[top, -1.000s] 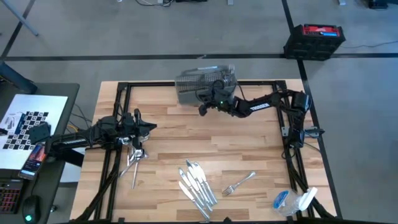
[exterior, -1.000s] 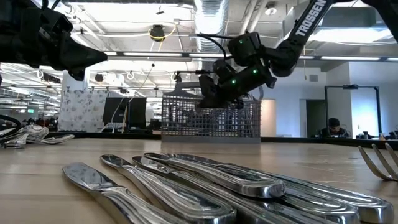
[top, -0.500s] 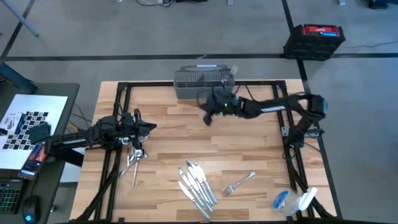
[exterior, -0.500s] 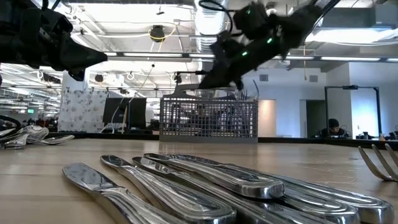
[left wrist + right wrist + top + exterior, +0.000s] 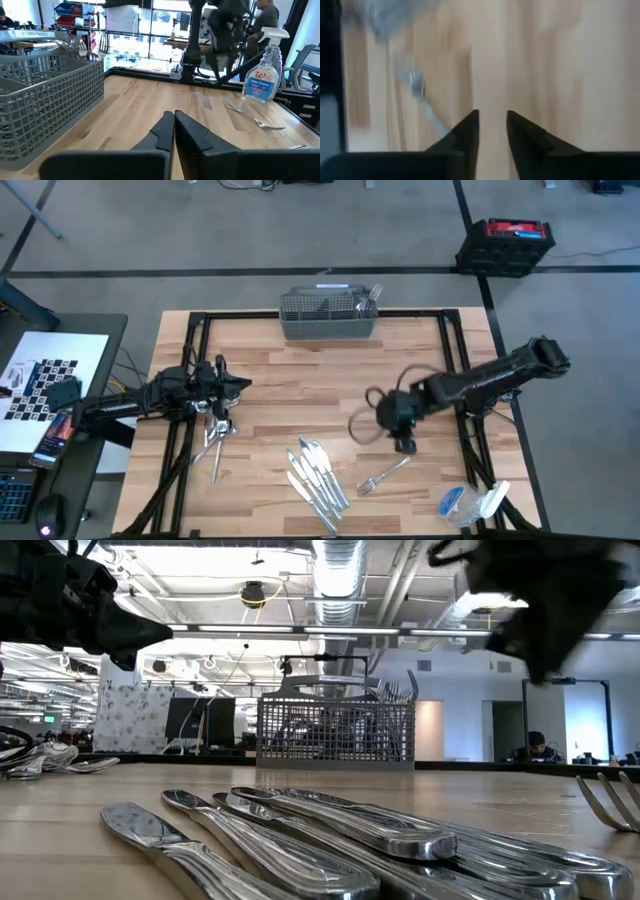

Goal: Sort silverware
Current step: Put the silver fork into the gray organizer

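Note:
The silverware lies in groups on the wooden table (image 5: pixel 270 370): several knives (image 5: pixel 318 475) near the front edge, a pile of spoons (image 5: pixel 215 435) at the left, and one fork (image 5: pixel 385 473) flat at the front right. More pieces stand in the grey mesh basket (image 5: pixel 328 315) at the far edge. My right gripper (image 5: pixel 401 438) hangs above the table just beyond the fork, pointing steeply down, open, with nothing between its fingers (image 5: pixel 467 131). My left gripper (image 5: pixel 174 116) is shut and level over the table's left side, above the spoons.
A spray bottle (image 5: pixel 470 505) lies at the table's front right corner, close to the fork. The black frame rails (image 5: pixel 460 370) run along the table's sides. Bare wood lies between the basket and the knives.
My right gripper has swung fast from the basket at the far edge toward the near edge and the right. It has come out over the fork and tipped from about level to pointing steeply down. The basket has shifted and straightened a little, and the silverware on the table has stayed where it was.

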